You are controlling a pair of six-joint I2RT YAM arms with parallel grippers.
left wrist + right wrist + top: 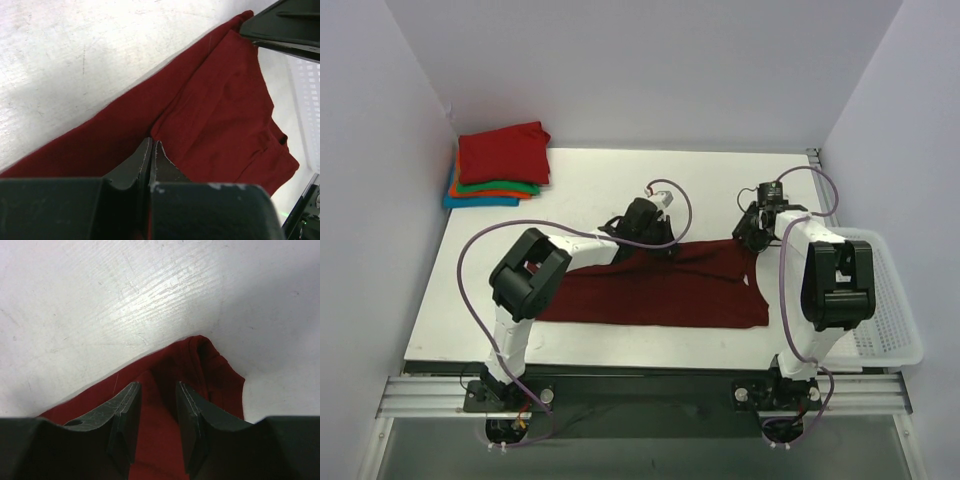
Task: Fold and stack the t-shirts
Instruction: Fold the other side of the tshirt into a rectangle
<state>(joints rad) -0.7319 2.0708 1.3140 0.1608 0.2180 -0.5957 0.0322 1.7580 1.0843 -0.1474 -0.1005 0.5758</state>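
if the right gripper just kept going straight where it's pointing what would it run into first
The maroon shirt: its corner lies right ahead of the right gripper, whose open jaws straddle the cloth. Past that comes the white table, though depth is hard to judge.

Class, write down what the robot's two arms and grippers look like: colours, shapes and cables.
Both the left arm and right arm have white links with bulky black joint housings. A thin purple cable loops along each. The left gripper and right gripper have dark, wedge-shaped fingers tapering to flat tips.
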